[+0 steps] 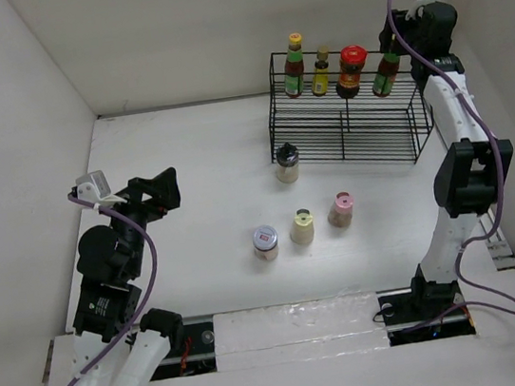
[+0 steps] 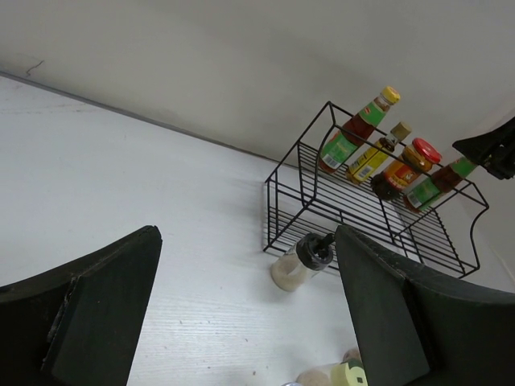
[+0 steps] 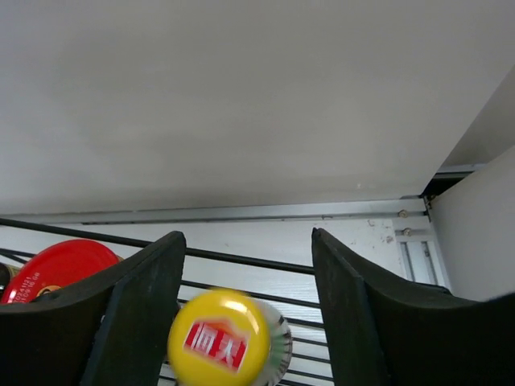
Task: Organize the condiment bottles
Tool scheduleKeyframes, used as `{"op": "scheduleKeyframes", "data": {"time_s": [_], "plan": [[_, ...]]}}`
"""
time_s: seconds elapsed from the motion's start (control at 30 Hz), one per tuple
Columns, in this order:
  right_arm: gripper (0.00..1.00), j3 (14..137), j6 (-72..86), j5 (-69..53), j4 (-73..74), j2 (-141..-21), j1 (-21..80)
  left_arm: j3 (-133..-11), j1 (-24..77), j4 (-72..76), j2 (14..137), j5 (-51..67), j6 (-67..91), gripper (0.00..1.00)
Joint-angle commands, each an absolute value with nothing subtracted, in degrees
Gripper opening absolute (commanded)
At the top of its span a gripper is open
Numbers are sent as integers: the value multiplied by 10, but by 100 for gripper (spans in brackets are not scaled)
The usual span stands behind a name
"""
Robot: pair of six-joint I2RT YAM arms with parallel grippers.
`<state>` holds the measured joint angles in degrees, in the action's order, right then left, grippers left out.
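Four condiment bottles stand on the top shelf of the black wire rack [image 1: 344,128]: a yellow-capped sauce bottle [image 1: 294,66], a smaller bottle [image 1: 320,72], a red-lidded jar [image 1: 352,70] and a green-labelled sauce bottle [image 1: 386,69]. My right gripper [image 1: 398,34] hangs open over that last bottle. In the right wrist view its yellow cap [image 3: 219,338] sits between the spread fingers of the gripper [image 3: 245,237], blurred. On the table stand a grey-capped shaker [image 1: 286,163], a silver-lidded jar [image 1: 265,243], a cream shaker [image 1: 302,227] and a pink-capped shaker [image 1: 341,210]. My left gripper [image 1: 166,189] is open and empty at the left.
White walls close in the table at the left, back and right. The rack's lower shelf [image 2: 354,233] holds nothing. The grey-capped shaker [image 2: 302,261] stands just in front of the rack's left corner. The right arm [image 1: 461,174] rises along the rack's right side.
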<state>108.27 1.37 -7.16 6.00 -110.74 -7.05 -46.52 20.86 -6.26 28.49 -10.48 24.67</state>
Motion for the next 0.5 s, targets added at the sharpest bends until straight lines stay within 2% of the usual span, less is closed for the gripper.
{"op": "scheduleKeyframes", "data": {"time_s": [0.0, 0.17, 0.2, 0.23, 0.37, 0.43, 0.47], "plan": [[71, 1106, 10, -61, 26, -1094, -67, -475, 206, -39, 289, -97, 238, 85], [89, 1106, 4, -41, 21, -1049, -56, -475, 206, -39, 295, -97, 238, 85], [89, 1106, 4, -41, 15, -1039, -56, -475, 206, -39, 295, -97, 238, 85], [93, 1095, 4, -41, 15, -1028, -49, -475, 206, -39, 295, -97, 238, 85], [94, 1032, -8, -41, -23, -958, -15, -475, 206, -39, 295, -97, 238, 85], [87, 987, -13, -36, -46, -904, 7, -475, 206, -39, 290, -97, 238, 84], [71, 923, -13, -36, -61, -883, 34, -470, 206, -39, 290, -91, 238, 80]]}}
